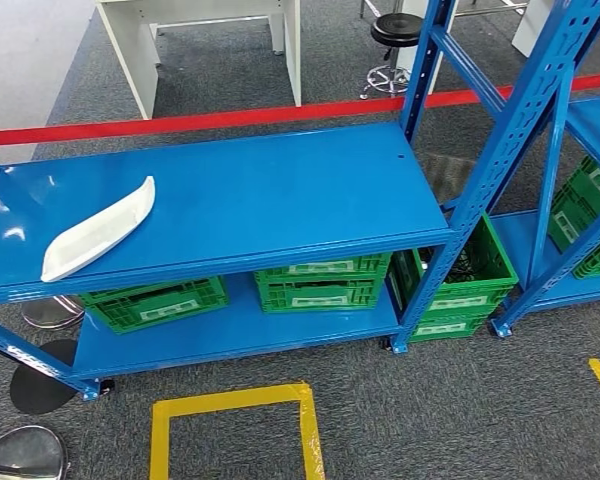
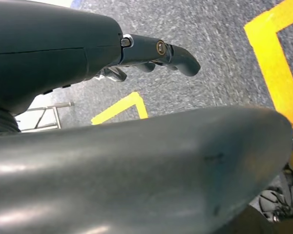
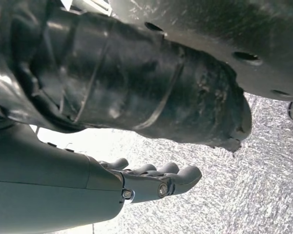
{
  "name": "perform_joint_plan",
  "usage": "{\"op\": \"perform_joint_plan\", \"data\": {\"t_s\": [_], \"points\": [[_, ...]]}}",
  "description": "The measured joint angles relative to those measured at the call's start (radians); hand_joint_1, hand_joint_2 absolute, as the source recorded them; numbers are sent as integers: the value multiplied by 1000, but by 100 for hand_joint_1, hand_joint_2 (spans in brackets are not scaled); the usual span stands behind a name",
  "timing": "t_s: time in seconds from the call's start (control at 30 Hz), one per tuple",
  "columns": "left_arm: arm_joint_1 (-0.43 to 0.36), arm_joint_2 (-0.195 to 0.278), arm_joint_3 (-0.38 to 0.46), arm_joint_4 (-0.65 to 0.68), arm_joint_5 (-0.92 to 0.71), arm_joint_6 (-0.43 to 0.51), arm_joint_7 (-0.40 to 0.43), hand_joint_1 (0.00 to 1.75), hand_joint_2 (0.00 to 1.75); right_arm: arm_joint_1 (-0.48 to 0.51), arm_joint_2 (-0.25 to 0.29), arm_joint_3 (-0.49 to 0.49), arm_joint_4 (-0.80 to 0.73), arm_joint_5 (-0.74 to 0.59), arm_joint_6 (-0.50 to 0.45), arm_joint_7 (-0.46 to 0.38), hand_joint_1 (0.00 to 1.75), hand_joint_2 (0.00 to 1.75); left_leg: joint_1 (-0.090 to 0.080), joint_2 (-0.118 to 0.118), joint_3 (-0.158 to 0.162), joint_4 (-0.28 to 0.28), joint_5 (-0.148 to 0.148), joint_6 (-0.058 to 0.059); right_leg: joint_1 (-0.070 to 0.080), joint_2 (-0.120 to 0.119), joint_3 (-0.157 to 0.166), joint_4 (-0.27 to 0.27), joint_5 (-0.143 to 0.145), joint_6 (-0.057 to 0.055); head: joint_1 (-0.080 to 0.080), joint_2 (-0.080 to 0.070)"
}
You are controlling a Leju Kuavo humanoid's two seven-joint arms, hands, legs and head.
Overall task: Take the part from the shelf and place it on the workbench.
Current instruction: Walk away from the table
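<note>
My left hand (image 2: 152, 56) and right hand (image 3: 152, 180) hung empty, fingers loosely extended. I needed to reach the white part (image 1: 97, 228) at the shelf's (image 1: 282, 190) left front edge, grasping it mid-length.

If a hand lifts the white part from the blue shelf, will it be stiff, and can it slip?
The white part looks like a thin moulded shell, so probably stiff and light. Its glossy surface may be slippery. It lies long and shallow on the blue shelf, so it should slide rather than roll.
</note>
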Motion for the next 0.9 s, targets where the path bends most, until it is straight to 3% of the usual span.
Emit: {"op": "perform_joint_plan", "data": {"t_s": [0.8,0.9], "points": [[0,0,0,0,0,-3,-7,0,0,0,0,0,0,0,2,-5,0,0,0,0,0,0,0,0,0,0,0,0,0,0,0,0],[0,0,0,0,-1,-3,-8,0,0,0,0,0,0,2,2,-5,0,0,-2,0,-1,5,-3,5,-3,0,1,-2,2,4,-1,0]]}}
